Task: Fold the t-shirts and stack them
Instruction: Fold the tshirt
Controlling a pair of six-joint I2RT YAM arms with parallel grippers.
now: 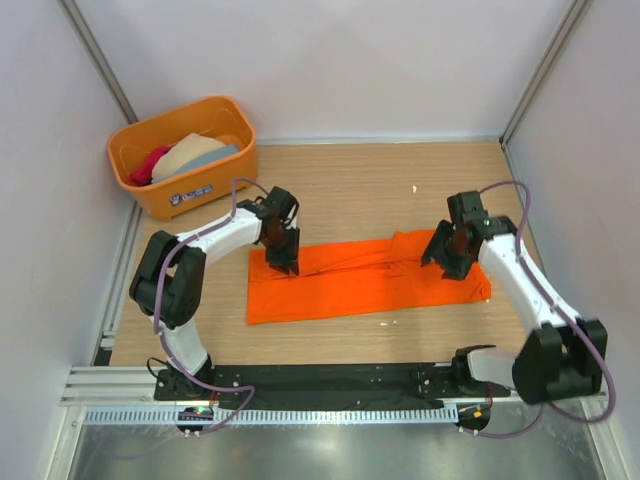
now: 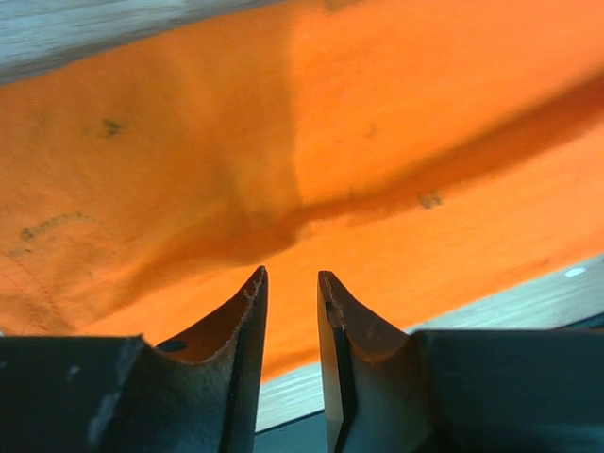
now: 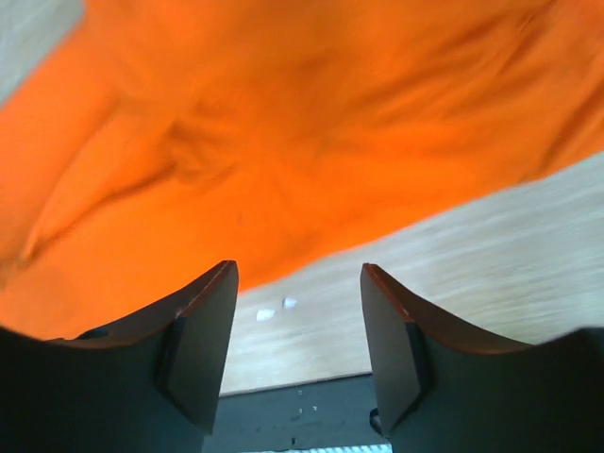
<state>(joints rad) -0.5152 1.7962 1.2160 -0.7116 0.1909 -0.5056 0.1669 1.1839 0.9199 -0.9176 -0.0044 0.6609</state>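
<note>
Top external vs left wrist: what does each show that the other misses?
Only top external: the rigid orange plastic tub at far left holding beige cloth, grey-blue cloth and crimson-pink cloth; the right jaws at the right end of the bright orange cloth t-shirt; its full outline. Only left wrist: the left jaws slightly apart, nothing between them; small dark specks and a diagonal fold ridge on the cloth. Both: that t-shirt on the wooden table.

an orange plastic tub (image 1: 225, 172) with a label sits at the wooden table's (image 1: 350, 190) far-left corner.
</note>
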